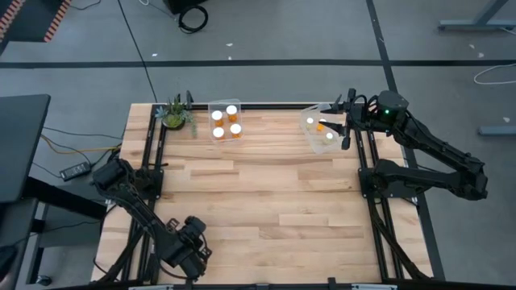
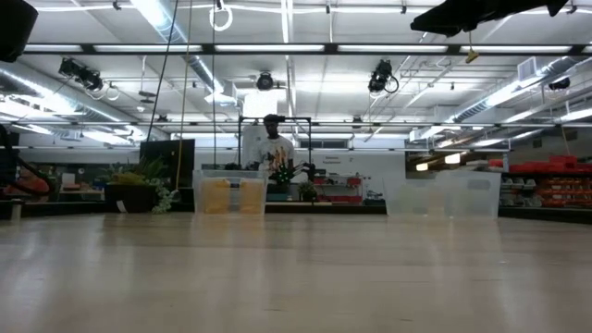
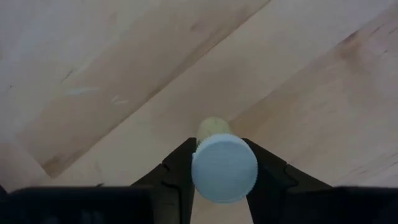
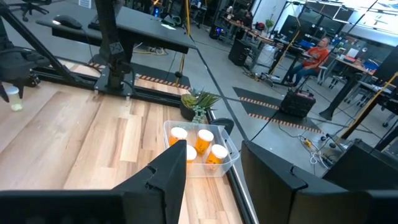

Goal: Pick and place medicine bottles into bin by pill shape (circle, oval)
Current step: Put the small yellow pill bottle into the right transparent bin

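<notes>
My left gripper [image 3: 224, 186] stands near the table's front left [image 1: 192, 242], points down, and is shut on a medicine bottle [image 3: 213, 127] with a ribbed white cap [image 3: 224, 168] and a pale body. The bottle also shows far off in the right wrist view [image 4: 12, 98]. My right gripper [image 4: 211, 174] is open and empty at the far right [image 1: 340, 121], beside a clear bin [image 1: 321, 130] that holds a few bottles. A second clear bin [image 1: 226, 121] at the far middle holds several orange bottles [image 4: 196, 146], standing upright on its floor. My left gripper pinches the bottle between its two fingers at the sides of the white cap [image 3: 195, 169]. The fingers come from above, pointing down, along the bottle. The bottle stands upright with its cap toward the wrist. I cannot tell whether its base touches the table.
A small potted plant [image 1: 176, 115] stands at the far left corner, next to the middle bin. Both bins show in the low view, the filled one [image 2: 231, 194] and the paler one [image 2: 444, 196]. A person [image 2: 273, 148] stands in the room behind. Bare wood lies between the arms.
</notes>
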